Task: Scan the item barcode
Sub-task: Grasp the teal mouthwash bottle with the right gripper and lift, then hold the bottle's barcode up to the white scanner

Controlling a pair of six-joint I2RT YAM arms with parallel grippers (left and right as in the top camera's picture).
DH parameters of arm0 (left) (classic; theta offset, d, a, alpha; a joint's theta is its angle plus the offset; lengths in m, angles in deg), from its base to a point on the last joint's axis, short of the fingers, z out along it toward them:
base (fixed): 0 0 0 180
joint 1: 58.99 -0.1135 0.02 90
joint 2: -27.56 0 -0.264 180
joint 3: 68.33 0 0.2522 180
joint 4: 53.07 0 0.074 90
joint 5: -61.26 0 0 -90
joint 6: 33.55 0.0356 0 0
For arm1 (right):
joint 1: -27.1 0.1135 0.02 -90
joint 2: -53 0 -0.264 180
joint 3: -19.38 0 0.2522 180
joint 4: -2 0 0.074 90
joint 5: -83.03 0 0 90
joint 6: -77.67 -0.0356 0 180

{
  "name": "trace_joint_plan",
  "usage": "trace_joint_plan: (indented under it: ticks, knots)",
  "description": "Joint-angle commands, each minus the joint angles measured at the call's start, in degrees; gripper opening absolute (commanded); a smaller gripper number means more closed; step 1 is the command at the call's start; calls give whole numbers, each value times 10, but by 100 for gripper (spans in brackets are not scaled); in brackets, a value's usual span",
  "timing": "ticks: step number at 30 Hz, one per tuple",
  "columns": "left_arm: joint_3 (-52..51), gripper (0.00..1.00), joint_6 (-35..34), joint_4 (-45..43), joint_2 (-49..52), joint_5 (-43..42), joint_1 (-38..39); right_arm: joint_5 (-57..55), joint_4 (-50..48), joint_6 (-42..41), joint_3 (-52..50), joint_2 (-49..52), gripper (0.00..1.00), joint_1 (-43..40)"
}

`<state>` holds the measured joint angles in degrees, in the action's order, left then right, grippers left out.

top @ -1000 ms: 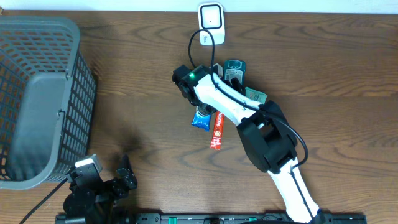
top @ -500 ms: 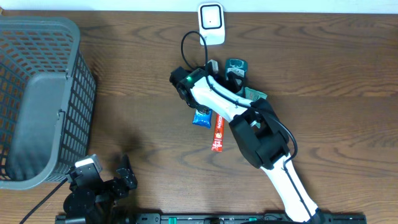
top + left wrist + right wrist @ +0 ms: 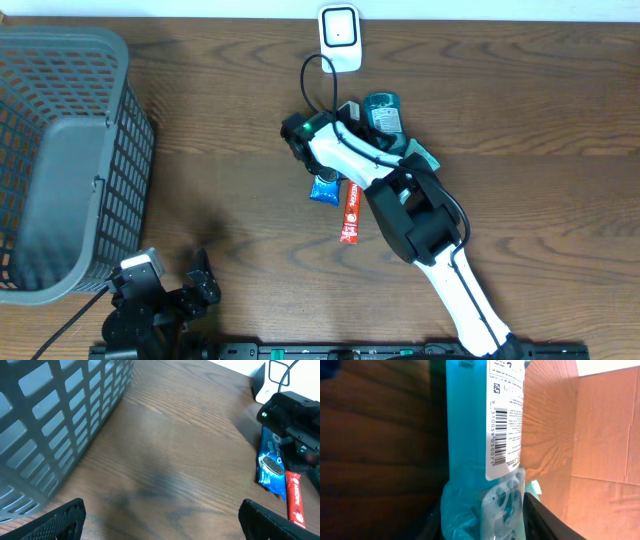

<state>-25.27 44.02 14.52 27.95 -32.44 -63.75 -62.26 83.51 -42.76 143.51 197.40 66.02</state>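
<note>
A teal bottle (image 3: 382, 110) lies on the wooden table just below the white scanner (image 3: 340, 27). In the right wrist view the teal bottle (image 3: 470, 435) fills the middle, and its white label with a barcode (image 3: 501, 435) faces the camera. My right gripper (image 3: 485, 522) has one finger against each side of the bottle's lower end. Seen from above, the right gripper (image 3: 370, 124) reaches over from the left onto the bottle. My left gripper (image 3: 162, 527) hangs open over bare wood, far away at the front left.
A blue biscuit packet (image 3: 324, 188) and a red bar (image 3: 350, 212) lie beside the right arm. A green item (image 3: 420, 155) pokes out to the right of the arm. A tall grey basket (image 3: 60, 150) stands at the left edge. The right arm's black cable (image 3: 312, 70) loops near the wrist.
The right gripper's jaws have come together on the teal bottle. Its wrist shifted slightly and the bottle turned a little more aslant. The left arm stayed still.
</note>
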Motion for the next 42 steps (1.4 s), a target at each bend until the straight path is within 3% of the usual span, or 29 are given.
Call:
trace_joint_plan:
  ticks: [1,3,12,16,24,26,28,30,34,39,42]
  knots:
    - [-2,98,-3,1,2,-1,0,127,-7,-23,-17,51,36,-21]
    - [-2,98,-3,1,2,-1,0,128,-7,-23,-17,51,28,-26]
    - [-2,98,-3,1,2,-1,0,134,61,-21,40,51,24,-27]
    - [-2,98,-3,1,2,-1,0,189,112,-21,102,51,17,-28]
    - [-2,98,-3,1,2,-1,0,282,174,-21,187,51,19,-28]
    - [-2,98,-3,1,2,-1,0,270,174,-21,189,51,31,-29]
    - [-2,98,-3,1,2,-1,0,257,178,-21,189,51,55,-29]
    - [-2,98,-3,1,2,-1,0,245,186,-21,191,51,69,-29]
    - [-2,98,-3,1,2,-1,0,222,208,-21,221,51,74,-31]
    - [-2,98,-3,1,2,-1,0,130,177,26,238,51,95,-48]
    - [-2,98,-3,1,2,-1,0,117,144,59,237,52,99,-70]
